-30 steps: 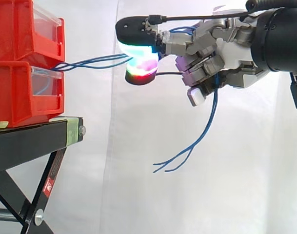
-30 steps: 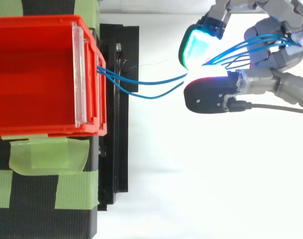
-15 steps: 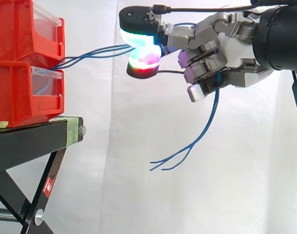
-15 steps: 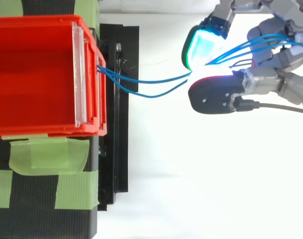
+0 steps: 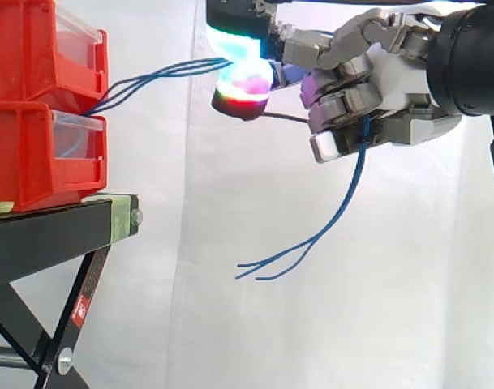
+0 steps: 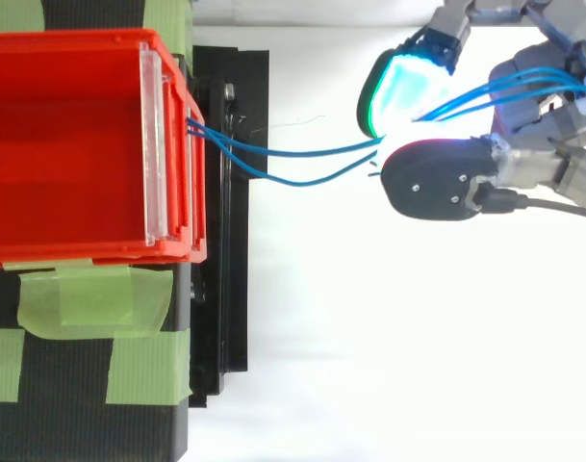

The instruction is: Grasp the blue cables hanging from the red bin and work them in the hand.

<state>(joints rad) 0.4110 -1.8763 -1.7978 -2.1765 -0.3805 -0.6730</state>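
Hand point(image 5: 393, 81) is rising and pulling away from red bin point(image 5: 36, 49), pinching blue cables point(image 5: 149, 77); strands are stretching straighter from the bin, tails dangling below; grasp looks secure

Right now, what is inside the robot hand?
The blue cables are pinched between the glowing fingertips of the robot hand; their loose ends hang below it. Curled fingers cover their path across the palm.

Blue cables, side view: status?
Robot hand shut on blue cables, pinched between pads. Cables span from red bin, tails dangling. No obstruction seen.
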